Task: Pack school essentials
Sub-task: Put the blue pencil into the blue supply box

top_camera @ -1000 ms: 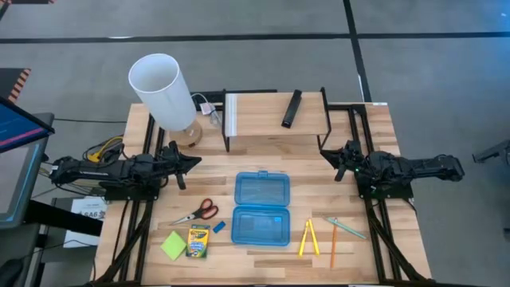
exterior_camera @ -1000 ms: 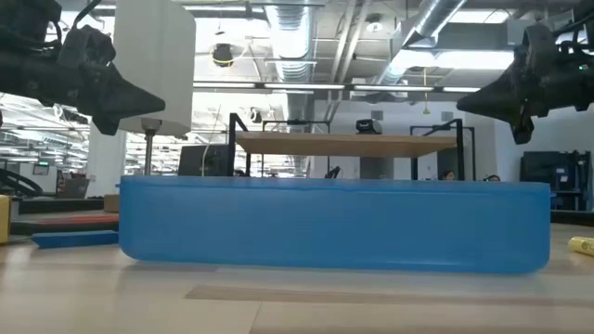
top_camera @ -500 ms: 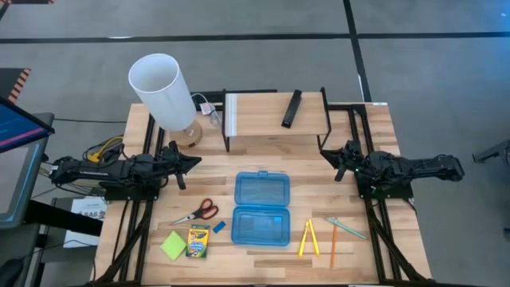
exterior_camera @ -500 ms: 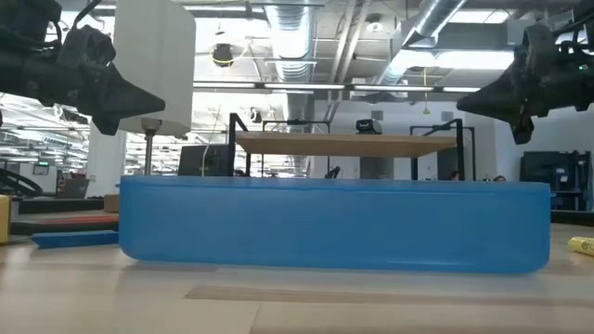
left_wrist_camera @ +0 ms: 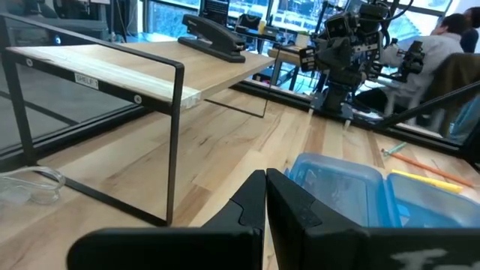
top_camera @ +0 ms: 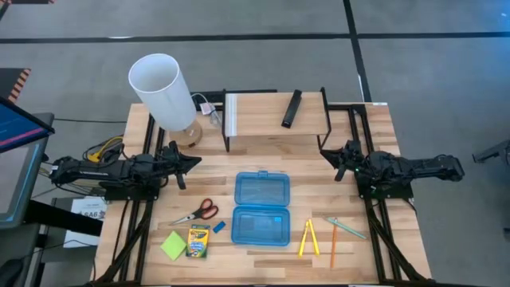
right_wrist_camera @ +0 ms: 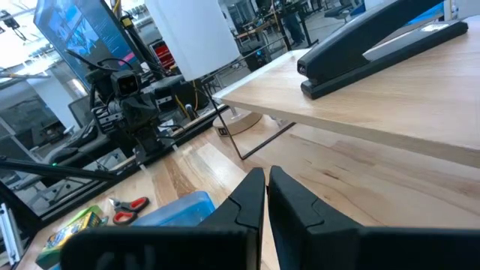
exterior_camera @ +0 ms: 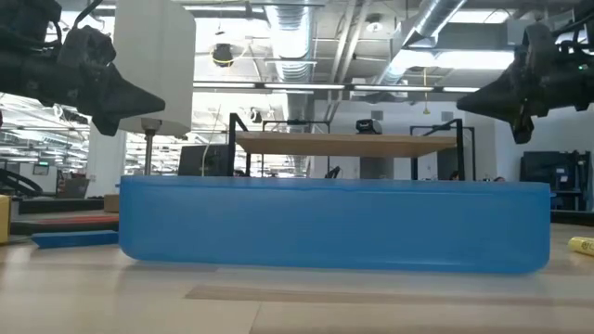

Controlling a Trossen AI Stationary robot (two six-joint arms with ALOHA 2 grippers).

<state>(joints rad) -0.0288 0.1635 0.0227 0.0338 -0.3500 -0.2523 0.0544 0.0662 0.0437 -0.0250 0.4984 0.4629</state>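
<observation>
Nothing's been moved since a second ago: the left hand [top_camera: 190, 162] is kept shut and the right hand slightly open, both empty above the table [top_camera: 263, 167]. Red-handled scissors [top_camera: 199, 211], crayon box [top_camera: 198, 241] and two yellow sticks [top_camera: 309, 237] are left beside the open blue case [top_camera: 260, 208].

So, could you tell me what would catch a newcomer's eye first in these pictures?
Probably the open blue plastic pencil case lying empty in the middle of the wooden table, with the tall white-shaded lamp at the far left corner. Stationery lies either side of the case: red-handled scissors and a yellow-green crayon box on the left, two yellow sticks on the right. The left gripper and right gripper hover, the left shut and the right slightly open.
</observation>
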